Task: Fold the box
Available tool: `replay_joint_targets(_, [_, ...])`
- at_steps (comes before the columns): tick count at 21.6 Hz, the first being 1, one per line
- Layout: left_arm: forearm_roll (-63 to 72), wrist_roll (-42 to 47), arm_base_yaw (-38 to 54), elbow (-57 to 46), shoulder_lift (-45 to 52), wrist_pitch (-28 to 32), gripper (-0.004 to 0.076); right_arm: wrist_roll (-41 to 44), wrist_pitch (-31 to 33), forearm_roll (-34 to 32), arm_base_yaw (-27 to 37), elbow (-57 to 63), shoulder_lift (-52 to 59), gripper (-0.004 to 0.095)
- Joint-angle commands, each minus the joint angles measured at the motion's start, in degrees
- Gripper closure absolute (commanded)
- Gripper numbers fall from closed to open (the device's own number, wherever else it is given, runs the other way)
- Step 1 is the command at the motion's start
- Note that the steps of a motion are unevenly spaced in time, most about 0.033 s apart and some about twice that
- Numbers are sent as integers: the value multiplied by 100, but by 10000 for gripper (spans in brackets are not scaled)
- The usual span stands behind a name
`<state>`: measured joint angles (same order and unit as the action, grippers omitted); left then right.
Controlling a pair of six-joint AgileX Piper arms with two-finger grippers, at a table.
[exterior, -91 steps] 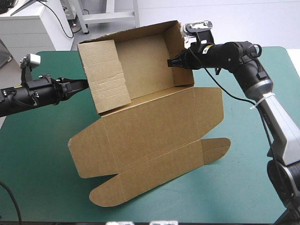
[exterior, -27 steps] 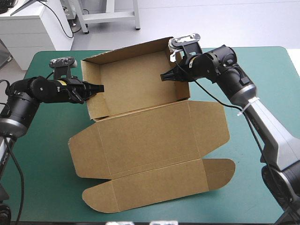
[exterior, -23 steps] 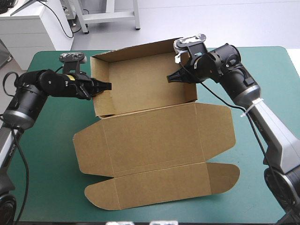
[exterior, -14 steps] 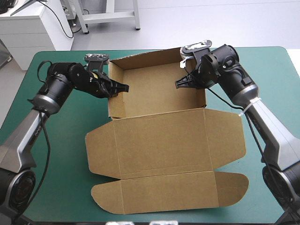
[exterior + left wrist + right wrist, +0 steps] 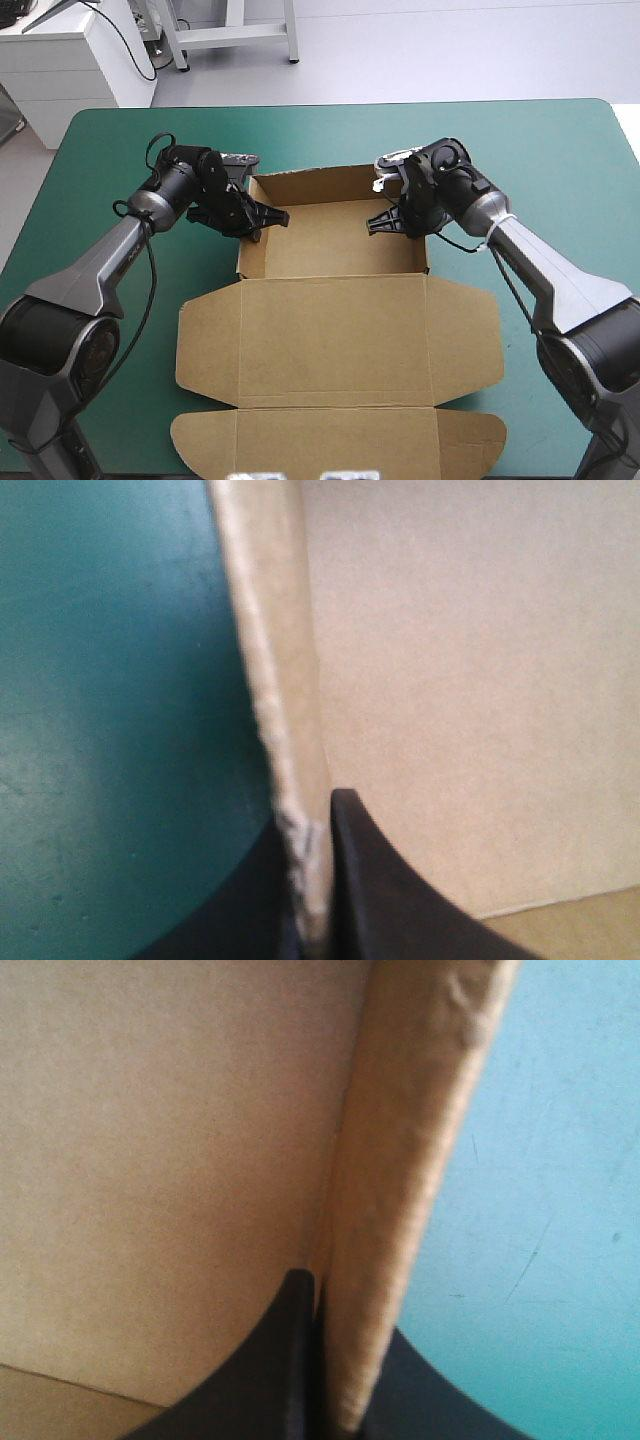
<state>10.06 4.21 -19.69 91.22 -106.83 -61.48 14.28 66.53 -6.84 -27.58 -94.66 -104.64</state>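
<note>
The box point(image 5: 330, 250) stands mid-table as an open tray, its floor fenced by raised walls and reachable only from above. The left gripper point(image 5: 268, 216) clamps one side wall and the right gripper point(image 5: 380, 222) the other, so both arms bar the sides. The flat lid point(image 5: 340, 340) covers the near table. Bare teal-green cover point(image 5: 330, 135) lies free beyond the tray.

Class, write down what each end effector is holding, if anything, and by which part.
Both grip the box: the left end effector pinches its left side wall's upper edge, the right end effector its right side wall's.
</note>
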Motion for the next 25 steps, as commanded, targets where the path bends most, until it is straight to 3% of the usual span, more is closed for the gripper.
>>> replay_joint_targets(1, [146, -147, -76, 224, 199, 463, 731, -115, -226, 467, -14, -133, 161, 927])
replay_joint_targets(5, [111, -279, -76, 224, 152, 373, 729, -153, -88, 426, 39, -133, -80, 892])
replay_joint_targets(6, [111, -421, -76, 224, 152, 373, 721, -207, -60, 426, 39, -133, -110, 852])
replay_joint_targets(8, [166, -451, -76, 224, 152, 329, 653, -235, -85, 399, 39, -133, -113, 661])
replay_joint_targets(9, [209, -534, -76, 224, 152, 217, 559, -235, -88, 267, 39, -198, -113, 517])
replay_joint_targets(10, [242, -593, -76, 224, 152, 186, 513, -235, -74, 163, 39, -232, -113, 466])
replay_joint_targets(11, [298, -650, -76, 224, 152, 116, 386, -235, 2, -16, 39, -324, -113, 413])
replay_joint_targets(12, [327, -650, -76, 224, 152, 101, 335, -235, 104, -145, 39, -379, -113, 408])
replay_joint_targets(13, [385, -650, -76, 224, 152, 115, 214, -235, 357, -451, 39, -481, -113, 409])
replay_joint_targets(14, [383, -650, -76, 233, 152, 115, 171, -235, 484, -688, 39, -558, -113, 409])
replay_joint_targets(17, [274, -650, -76, 439, 164, -121, 168, -245, 484, -594, 39, -752, -35, 411])
replay_joint_targets(22, [-333, -650, -76, 1701, 164, -1181, 169, -302, 484, -452, 39, -1195, 133, 411])
replay_joint_targets(25, [-683, -626, -76, 2274, 204, -1240, 177, -426, 484, -462, 39, -1336, 298, 411])
